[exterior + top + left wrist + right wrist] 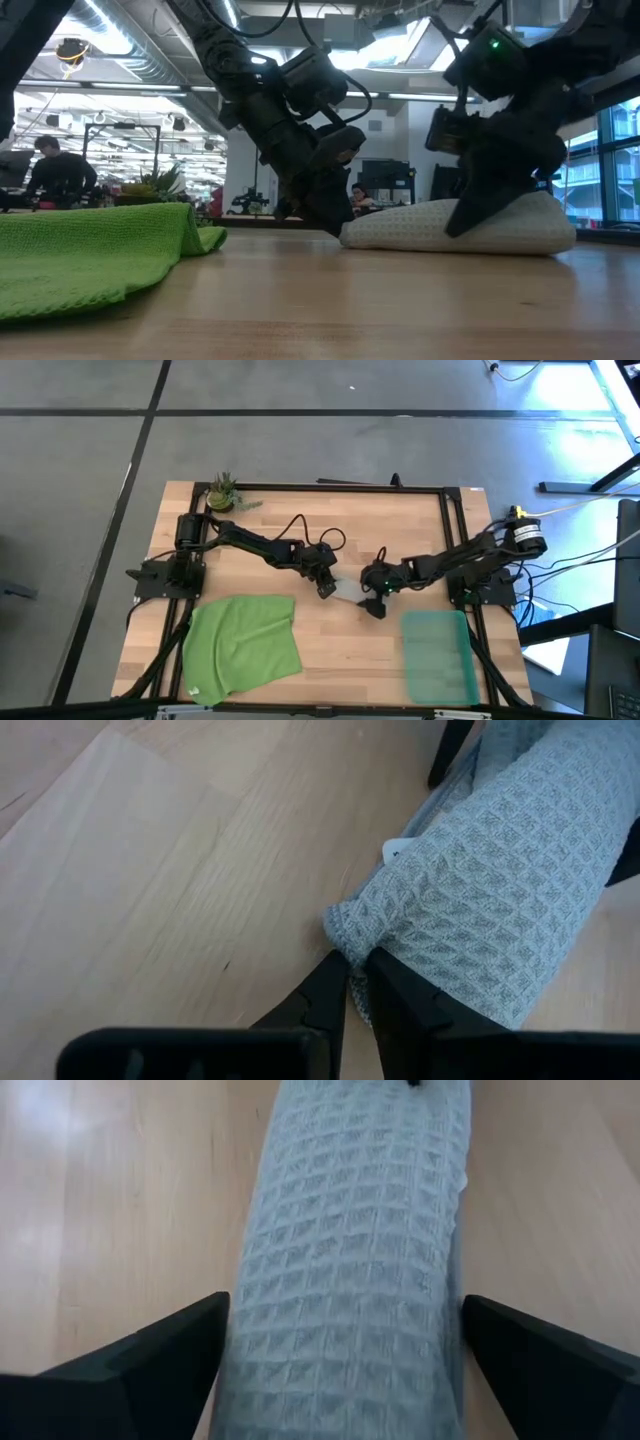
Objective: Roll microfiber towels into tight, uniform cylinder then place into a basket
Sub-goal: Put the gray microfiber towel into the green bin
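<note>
The light grey waffle-weave microfiber towel (pixel 349 591), rolled into a cylinder, lies on the wooden table (pixel 300 525) with its long axis running between the two grippers, up-left of the shallow translucent teal-green plastic basket (pixel 438 656), which holds nothing. The left gripper (pixel 357 982) pinches the roll's end farthest from the basket between nearly closed fingers, while the right gripper (pixel 343 1342) stands spread wide astride the roll's middle. The flat bright green microfiber towel (pixel 243 645) lies well left of the basket.
</note>
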